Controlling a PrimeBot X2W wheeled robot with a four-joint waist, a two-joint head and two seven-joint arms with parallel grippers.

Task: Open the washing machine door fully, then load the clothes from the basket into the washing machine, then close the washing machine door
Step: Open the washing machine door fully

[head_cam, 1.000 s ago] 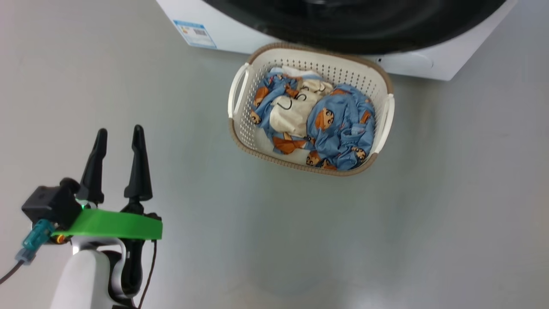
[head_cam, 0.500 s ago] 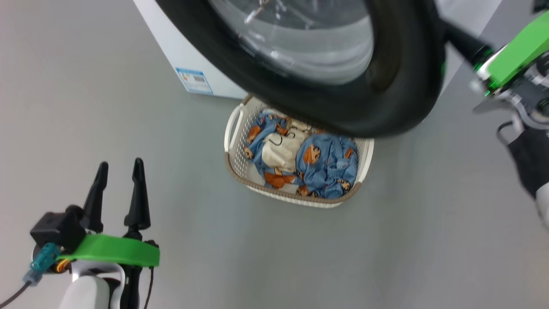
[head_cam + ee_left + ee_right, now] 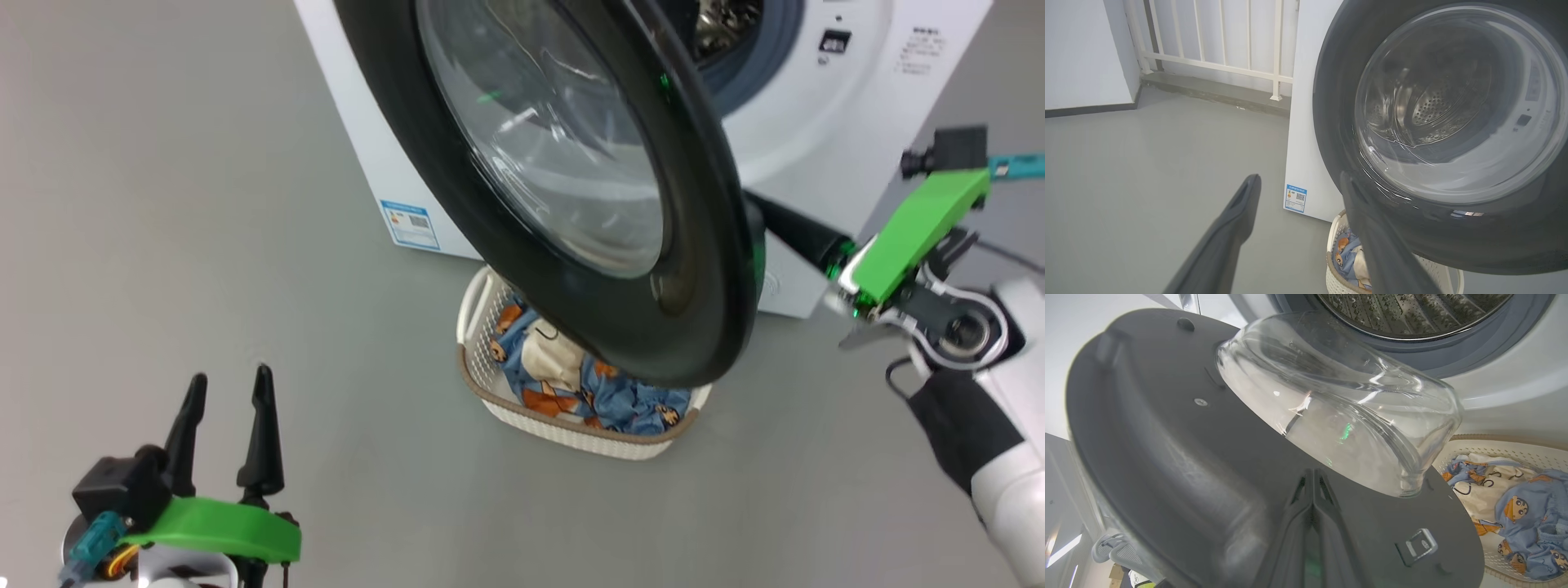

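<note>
Two grippers, one at the work. Nearest you, at 7 o'clock in the head view, the left gripper (image 3: 227,429) hangs spread and empty, well apart. Farther out at 3 o'clock, the right gripper (image 3: 1312,486), pinched together on nothing, noses against the dark inner face of the washing machine door (image 3: 563,163), half swung over the basket (image 3: 571,423) of clothes (image 3: 563,371). That face lies toward 9 o'clock; I'd push there.

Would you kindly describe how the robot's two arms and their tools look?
Both the left tool and right tool have two long tapered black fingers, a bright green bracket, a teal connector, dark cables and white forearms; the right forearm wears a black sleeve.
</note>
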